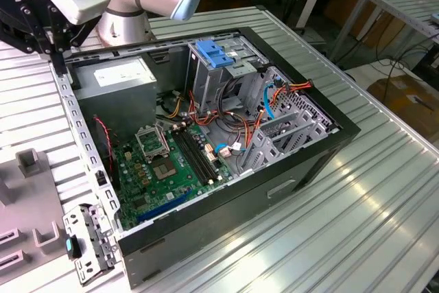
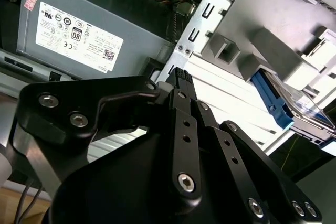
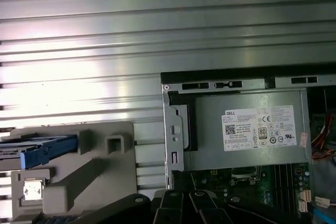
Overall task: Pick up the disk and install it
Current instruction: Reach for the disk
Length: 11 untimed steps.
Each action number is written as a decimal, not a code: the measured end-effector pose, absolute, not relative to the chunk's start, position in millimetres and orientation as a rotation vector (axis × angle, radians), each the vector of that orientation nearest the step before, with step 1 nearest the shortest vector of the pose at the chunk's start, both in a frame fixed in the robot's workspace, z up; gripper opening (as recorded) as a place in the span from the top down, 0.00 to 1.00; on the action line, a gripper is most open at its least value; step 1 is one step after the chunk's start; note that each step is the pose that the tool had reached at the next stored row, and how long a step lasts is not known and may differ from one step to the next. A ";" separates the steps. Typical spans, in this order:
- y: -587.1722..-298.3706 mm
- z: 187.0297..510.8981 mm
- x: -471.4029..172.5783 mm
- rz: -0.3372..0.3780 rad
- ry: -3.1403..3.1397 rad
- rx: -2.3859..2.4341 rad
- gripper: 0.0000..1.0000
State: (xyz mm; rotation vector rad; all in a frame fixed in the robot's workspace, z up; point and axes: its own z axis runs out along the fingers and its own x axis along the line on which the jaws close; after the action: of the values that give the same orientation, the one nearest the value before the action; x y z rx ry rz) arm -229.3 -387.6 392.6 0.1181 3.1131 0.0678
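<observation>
The disk (image 3: 37,149) lies in a grey holder (image 3: 105,135) on the ribbed table beside the open computer case (image 3: 167,129). Its blue side rail faces the camera. In the second wrist view the disk (image 2: 310,109) shows a silver body and a blue rail. My gripper (image 1: 60,58) hangs over the case's back corner at the exterior view's left, close to the big grey box with a white sticker (image 1: 120,73). The gripper (image 2: 181,75) is shut with nothing in it and stands well apart from the disk.
A light-blue bracket (image 1: 216,55) sits on the drive cage inside the case. Red, orange and blue cables (image 1: 274,94) run mostly beside the green motherboard (image 1: 168,169). A loose metal bracket (image 1: 88,241) lies by the case's near corner. Ribbed table (image 1: 357,211) extends to the exterior view's right.
</observation>
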 end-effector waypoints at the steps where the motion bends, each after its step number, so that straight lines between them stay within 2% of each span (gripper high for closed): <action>1: -387.4 392.6 -230.6 0.068 3.113 0.118 0.89; 11: -382.7 392.6 -260.3 0.068 3.113 0.118 0.89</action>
State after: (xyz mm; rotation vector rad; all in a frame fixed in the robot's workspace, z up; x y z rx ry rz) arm -260.3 -382.7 392.6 0.1180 3.1131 0.0678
